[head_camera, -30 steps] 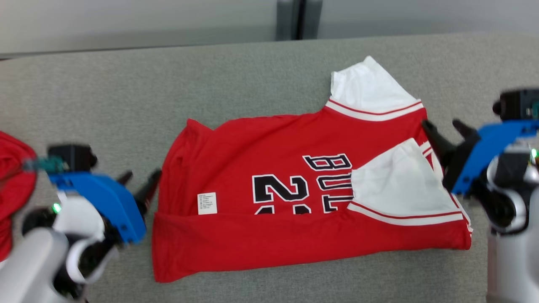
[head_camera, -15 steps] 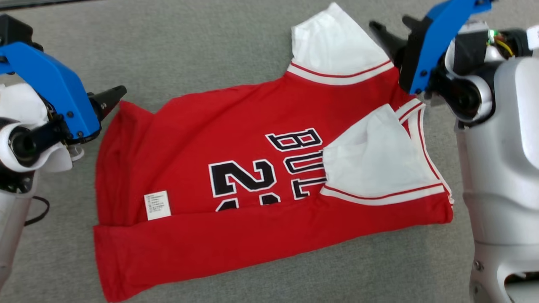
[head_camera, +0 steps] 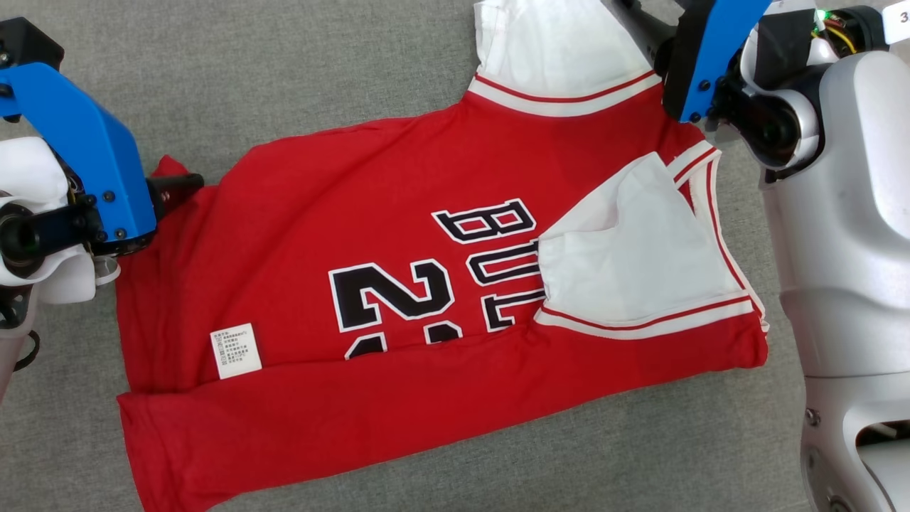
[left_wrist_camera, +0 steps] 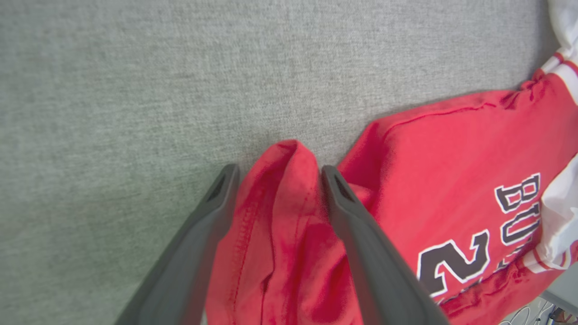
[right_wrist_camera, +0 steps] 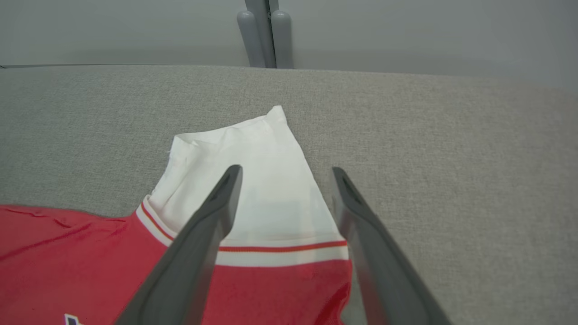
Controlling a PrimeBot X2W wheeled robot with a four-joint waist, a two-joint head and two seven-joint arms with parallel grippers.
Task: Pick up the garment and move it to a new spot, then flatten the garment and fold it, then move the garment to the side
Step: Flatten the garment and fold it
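Both pairs of jaws are spread at far corners of the garment [head_camera: 398, 235], where bunched cloth could be pinched unevenly.

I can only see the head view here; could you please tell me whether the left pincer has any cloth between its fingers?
Observer: Yes. In the left wrist view a bunched red corner of the garment fills the gap of the left pincer, whose jaws stand open.
Operator: Thank you. And the right pincer, cut off at my top edge?
Observer: The right pincer is open over the white sleeve: one fingertip above the sleeve, the other above the grey surface beside it.
Operator: What lies beyond the sleeve?
Observer: The surface ends at a pale wall with a grey post.
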